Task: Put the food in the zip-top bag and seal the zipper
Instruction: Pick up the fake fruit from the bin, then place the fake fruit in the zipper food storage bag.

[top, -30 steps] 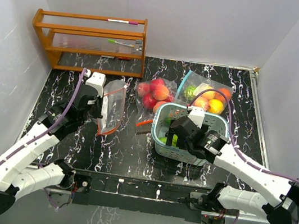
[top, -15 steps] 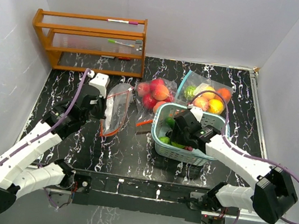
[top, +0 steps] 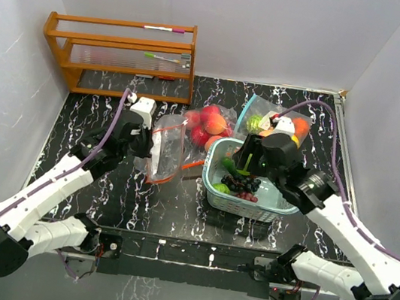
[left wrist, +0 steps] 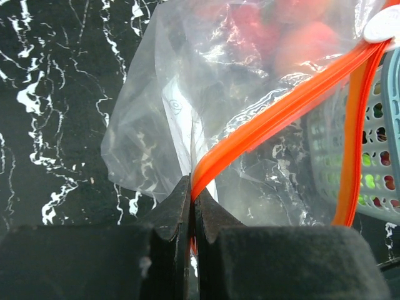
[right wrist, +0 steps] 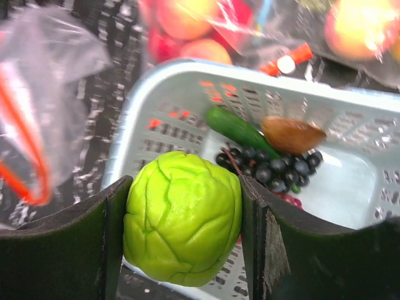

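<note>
My left gripper (left wrist: 192,187) is shut on the orange zipper edge (left wrist: 281,112) of a clear zip-top bag (left wrist: 187,81). It holds that bag (top: 167,156) up just left of the teal basket (top: 244,205), with the left gripper (top: 149,144) on the bag's left side. My right gripper (right wrist: 185,181) is shut on a light green cabbage-like food piece (right wrist: 182,219), which hangs above the basket's left part. From above, the right gripper (top: 247,162) sits over the basket's far-left part. Inside the basket lie a cucumber (right wrist: 240,131), dark grapes (right wrist: 275,169) and a brown piece (right wrist: 292,133).
Two other clear bags lie behind the basket, one with red and peach fruit (top: 208,125), one with yellow and orange fruit (top: 276,124). A wooden rack (top: 120,54) stands at the back left. White walls close in both sides.
My right gripper has closed on the green food in the basket and lifted it. My left arm has carried the bag rightward, toward the basket.
</note>
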`<act>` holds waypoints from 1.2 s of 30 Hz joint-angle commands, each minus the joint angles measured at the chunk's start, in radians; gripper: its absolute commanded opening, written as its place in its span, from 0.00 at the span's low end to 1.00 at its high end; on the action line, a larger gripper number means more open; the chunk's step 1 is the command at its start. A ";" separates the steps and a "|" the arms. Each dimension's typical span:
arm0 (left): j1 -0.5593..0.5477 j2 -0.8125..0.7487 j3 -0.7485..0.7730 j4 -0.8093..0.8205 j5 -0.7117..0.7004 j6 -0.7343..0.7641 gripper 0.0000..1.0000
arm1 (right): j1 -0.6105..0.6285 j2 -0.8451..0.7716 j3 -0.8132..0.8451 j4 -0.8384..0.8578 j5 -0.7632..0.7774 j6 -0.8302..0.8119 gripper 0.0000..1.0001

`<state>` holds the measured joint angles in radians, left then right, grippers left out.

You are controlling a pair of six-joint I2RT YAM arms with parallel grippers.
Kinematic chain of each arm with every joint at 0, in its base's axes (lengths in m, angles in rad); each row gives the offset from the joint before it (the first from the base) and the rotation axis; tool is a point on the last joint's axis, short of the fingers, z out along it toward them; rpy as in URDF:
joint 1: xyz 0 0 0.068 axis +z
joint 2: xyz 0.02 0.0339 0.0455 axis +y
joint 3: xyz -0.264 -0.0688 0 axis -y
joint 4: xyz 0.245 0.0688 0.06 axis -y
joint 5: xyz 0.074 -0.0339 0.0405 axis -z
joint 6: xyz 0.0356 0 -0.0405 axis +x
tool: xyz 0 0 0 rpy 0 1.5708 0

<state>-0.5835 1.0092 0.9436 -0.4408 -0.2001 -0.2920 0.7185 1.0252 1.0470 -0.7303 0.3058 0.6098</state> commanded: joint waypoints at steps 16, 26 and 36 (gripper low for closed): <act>0.003 0.114 0.080 0.121 0.145 -0.073 0.00 | 0.130 0.233 0.075 0.644 -0.488 -0.091 0.31; 0.003 0.082 0.085 0.096 0.155 -0.075 0.00 | 0.140 0.435 0.128 0.682 -0.302 -0.087 0.51; 0.003 0.049 0.066 0.081 0.144 -0.072 0.00 | 0.151 0.463 0.190 0.670 -0.208 -0.113 0.98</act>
<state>-0.5838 1.0901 0.9951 -0.3458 -0.0589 -0.3637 0.8581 1.5291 1.1728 -0.1291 0.0486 0.5247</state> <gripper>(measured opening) 0.008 0.913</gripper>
